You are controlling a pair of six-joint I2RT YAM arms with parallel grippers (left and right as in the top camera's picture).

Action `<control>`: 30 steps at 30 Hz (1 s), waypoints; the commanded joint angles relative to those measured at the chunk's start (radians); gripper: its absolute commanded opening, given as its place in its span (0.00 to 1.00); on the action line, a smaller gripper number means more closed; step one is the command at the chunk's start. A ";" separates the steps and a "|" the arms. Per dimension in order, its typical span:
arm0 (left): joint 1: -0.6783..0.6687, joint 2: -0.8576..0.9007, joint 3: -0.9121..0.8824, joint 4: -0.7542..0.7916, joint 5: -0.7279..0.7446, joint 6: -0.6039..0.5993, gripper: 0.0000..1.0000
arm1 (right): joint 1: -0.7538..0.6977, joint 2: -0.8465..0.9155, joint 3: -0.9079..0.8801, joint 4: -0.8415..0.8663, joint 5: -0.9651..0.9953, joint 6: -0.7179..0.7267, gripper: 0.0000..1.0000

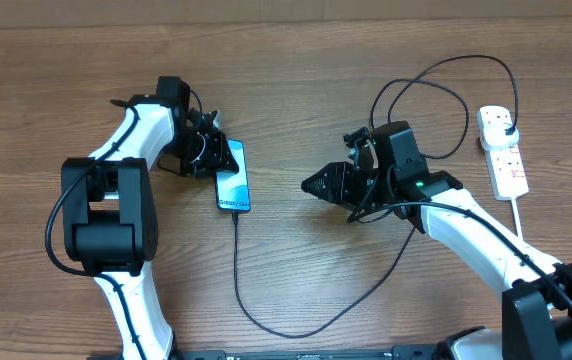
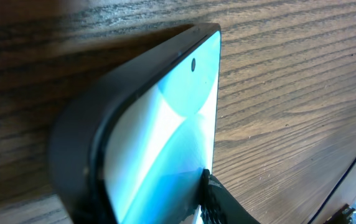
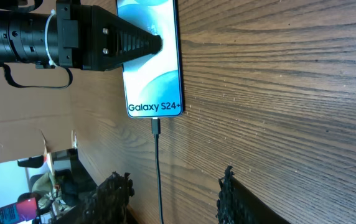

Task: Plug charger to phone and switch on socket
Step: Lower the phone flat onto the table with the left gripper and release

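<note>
Phone (image 1: 233, 178) lies tilted on the wooden bench (image 1: 86, 60), screen up and lit blue with "Galaxy S24+" along its lower end. It is right at the tips of the left gripper (image 1: 216, 160) and a little way in front of the right gripper (image 1: 308, 185), with bare wood between. From the right wrist view, one dark finger (image 3: 134, 43) of the left gripper reaches in from the side, and its point is over the middle of the screen. That gripper's jaws stand a little apart, but I cannot tell whether they have a hold on the phone.

The right gripper is empty, its two fingers parted and pointing toward the phone's lower end. The charger (image 1: 296, 330) has its connector tip (image 3: 156, 126) seated at the phone's bottom edge. Its thin black cable loops across the bench below both grippers and passes behind the right gripper.

The socket (image 1: 506, 160) sits well behind the right gripper, with a black plug (image 1: 504, 124) in its far end and its thick white cord (image 1: 519, 215) trailing away. Its switch is too small to read.
</note>
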 commanded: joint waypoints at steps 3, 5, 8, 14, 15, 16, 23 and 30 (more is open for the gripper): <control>0.003 -0.007 0.010 -0.002 -0.013 0.005 0.29 | -0.002 0.000 0.007 0.005 0.005 -0.010 0.48; 0.003 -0.007 0.010 -0.003 -0.013 0.005 0.30 | -0.002 0.000 0.007 0.004 0.005 -0.010 0.49; 0.003 -0.007 0.010 -0.010 -0.014 0.005 0.31 | -0.002 0.000 0.007 0.003 0.005 -0.033 0.49; 0.003 -0.007 0.010 -0.029 -0.067 0.005 0.41 | -0.002 0.000 0.007 -0.003 0.005 -0.032 0.49; 0.003 -0.007 0.010 -0.034 -0.073 0.005 0.42 | -0.002 0.000 0.007 -0.004 0.005 -0.032 0.49; 0.003 -0.007 0.010 -0.037 -0.079 0.005 0.43 | -0.002 0.000 0.007 -0.003 0.005 -0.032 0.49; 0.003 -0.007 0.010 -0.051 -0.093 0.005 0.44 | -0.002 0.000 0.007 -0.004 0.005 -0.032 0.49; 0.007 -0.008 0.010 -0.095 -0.163 0.005 0.42 | -0.002 0.000 0.007 -0.022 0.009 -0.054 0.49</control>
